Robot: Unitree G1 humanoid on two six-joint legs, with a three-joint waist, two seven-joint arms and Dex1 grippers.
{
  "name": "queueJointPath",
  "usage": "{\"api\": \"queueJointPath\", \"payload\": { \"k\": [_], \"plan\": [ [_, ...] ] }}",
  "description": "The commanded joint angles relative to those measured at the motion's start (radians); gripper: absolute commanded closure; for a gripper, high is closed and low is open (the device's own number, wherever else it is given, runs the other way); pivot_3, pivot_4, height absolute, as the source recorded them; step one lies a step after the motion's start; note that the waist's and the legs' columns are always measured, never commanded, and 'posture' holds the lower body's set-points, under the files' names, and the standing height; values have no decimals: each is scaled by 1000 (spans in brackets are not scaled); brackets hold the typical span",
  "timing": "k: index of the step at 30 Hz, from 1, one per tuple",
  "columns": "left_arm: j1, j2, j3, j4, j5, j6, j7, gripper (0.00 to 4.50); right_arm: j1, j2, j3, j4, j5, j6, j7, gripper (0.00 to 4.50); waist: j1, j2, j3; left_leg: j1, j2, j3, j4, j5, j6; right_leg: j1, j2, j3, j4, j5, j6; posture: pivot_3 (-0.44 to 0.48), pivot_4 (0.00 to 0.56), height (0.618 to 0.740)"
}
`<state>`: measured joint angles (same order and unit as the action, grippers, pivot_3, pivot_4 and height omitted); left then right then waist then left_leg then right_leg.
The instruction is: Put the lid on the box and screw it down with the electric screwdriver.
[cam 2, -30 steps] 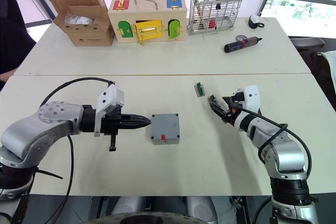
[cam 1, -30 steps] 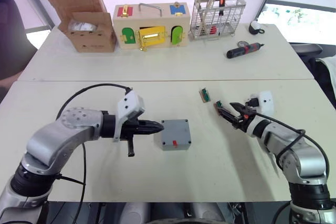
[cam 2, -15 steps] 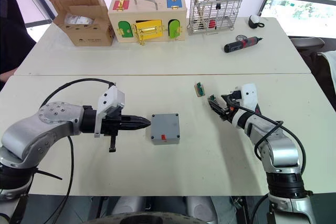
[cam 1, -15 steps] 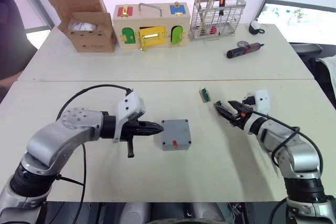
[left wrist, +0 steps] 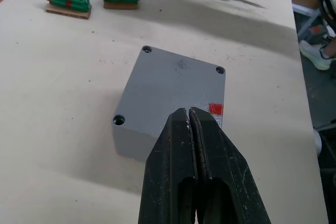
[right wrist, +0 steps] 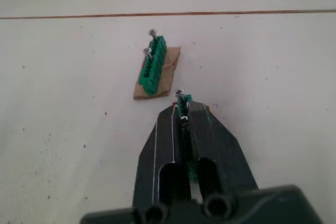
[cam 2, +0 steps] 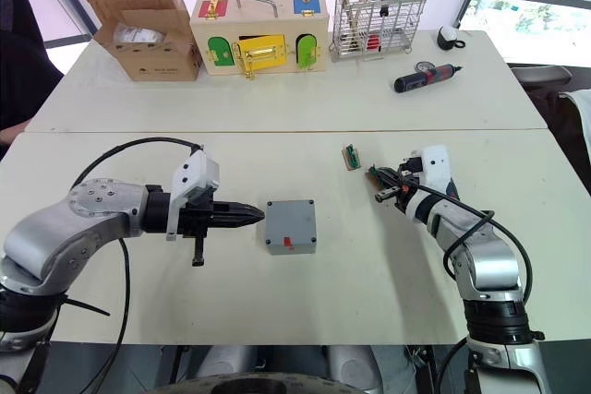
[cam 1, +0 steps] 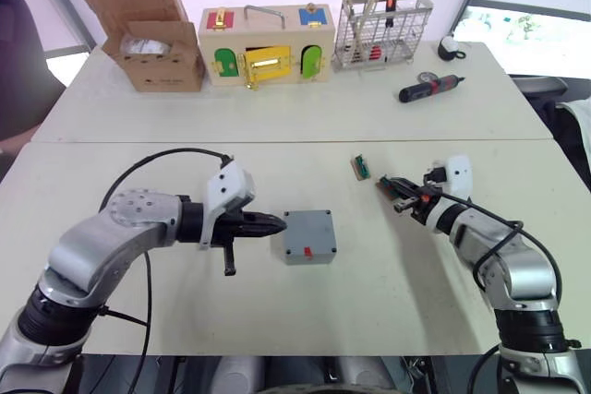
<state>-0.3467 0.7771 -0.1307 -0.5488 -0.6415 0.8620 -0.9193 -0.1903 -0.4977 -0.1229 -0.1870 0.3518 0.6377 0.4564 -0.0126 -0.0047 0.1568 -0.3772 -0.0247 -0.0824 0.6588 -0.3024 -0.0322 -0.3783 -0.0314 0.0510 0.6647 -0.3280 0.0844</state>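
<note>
The grey box stands mid-table with a red sticker on top of its lid, at the front edge. The lid lies flat on top of it, with screw holes at its corners. My left gripper is shut and empty. Its fingertips sit at the left edge of the lid; whether they touch it I cannot tell. To the right, my right gripper is shut on a small green terminal block with screws in it. The electric screwdriver is on the far table.
A second green terminal block lies on a brown card just beyond the right gripper. On the far table stand a cardboard box, a wooden box with coloured doors, a wire basket and the black-and-red electric screwdriver.
The right gripper's fingers, open around the green terminal block before, have shut on it, and the arm has shifted slightly. The left arm and the box have not moved.
</note>
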Motion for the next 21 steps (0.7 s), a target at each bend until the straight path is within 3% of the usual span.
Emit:
{"api": "queueJointPath", "payload": {
  "k": [1, 21],
  "plan": [
    [-10, -1, 4, -7, 2, -21, -5, 4500, 1, -1, -7, -17, -6, -19, 3, 4412, 0, 0, 0, 0, 0, 0, 0, 0, 0, 0, 0, 0, 0, 0, 0, 0, 150, 740],
    [12, 4, 1, 16, 21, -44, -13, 4500, 27, 43, -92, -102, 92, 40, -13, 4412, -1, 1, 0, 0, 0, 0, 0, 0, 0, 0, 0, 0, 0, 0, 0, 0, 150, 740]
  ]
}}
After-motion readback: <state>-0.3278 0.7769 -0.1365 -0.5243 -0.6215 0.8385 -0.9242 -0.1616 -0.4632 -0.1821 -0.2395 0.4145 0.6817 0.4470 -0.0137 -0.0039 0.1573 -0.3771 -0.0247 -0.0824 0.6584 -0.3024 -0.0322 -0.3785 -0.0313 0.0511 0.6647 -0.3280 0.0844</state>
